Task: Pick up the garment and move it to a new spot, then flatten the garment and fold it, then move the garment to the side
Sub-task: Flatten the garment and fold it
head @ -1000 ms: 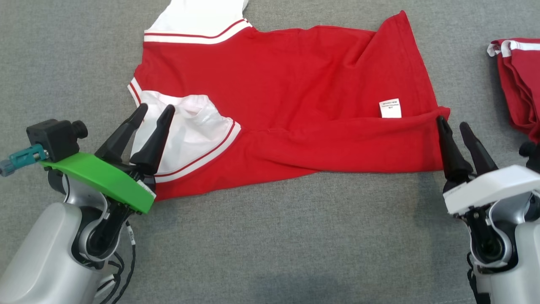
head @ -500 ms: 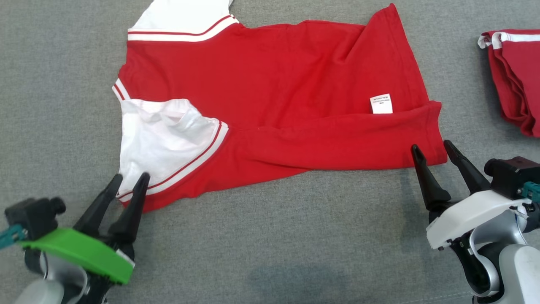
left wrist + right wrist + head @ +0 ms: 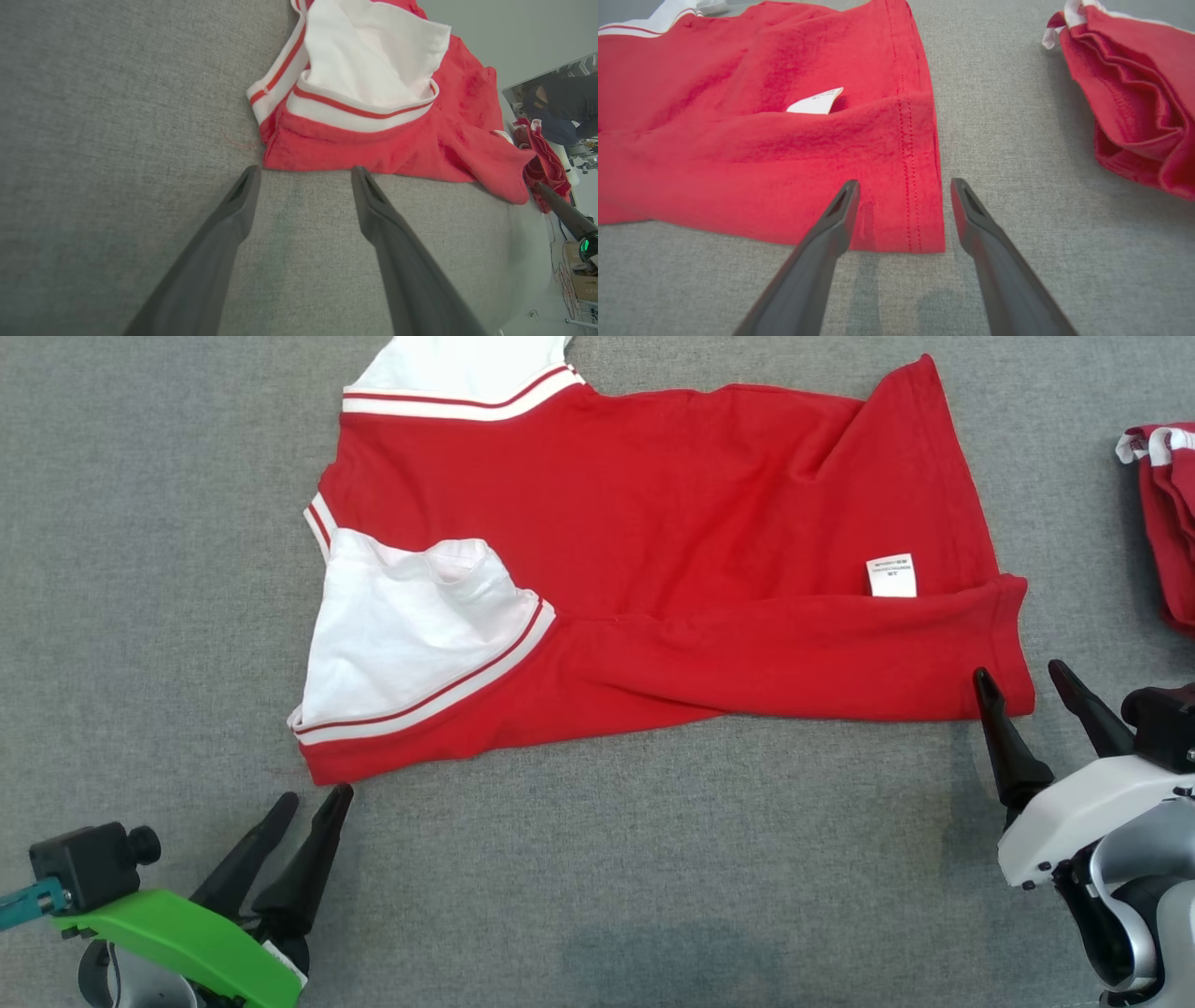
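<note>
Red garment [image 3: 672,523], one folded pile [image 3: 1178,523], four fingers [image 3: 308,859]

The shirt [image 3: 672,523] is red with white sleeves [image 3: 401,625] edged in red-and-white stripes, and a white label [image 3: 891,575]. The surface [image 3: 653,877] is plain grey. At its right edge a second garment [image 3: 1178,532] is red with white trim.

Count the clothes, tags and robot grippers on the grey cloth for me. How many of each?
Clothes: 2, the spread-out shirt and the folded red garment.
White tags: 1, the tag on the spread-out shirt.
Grippers: 2, left gripper and right gripper, jaws open.
Total: 5.
</note>
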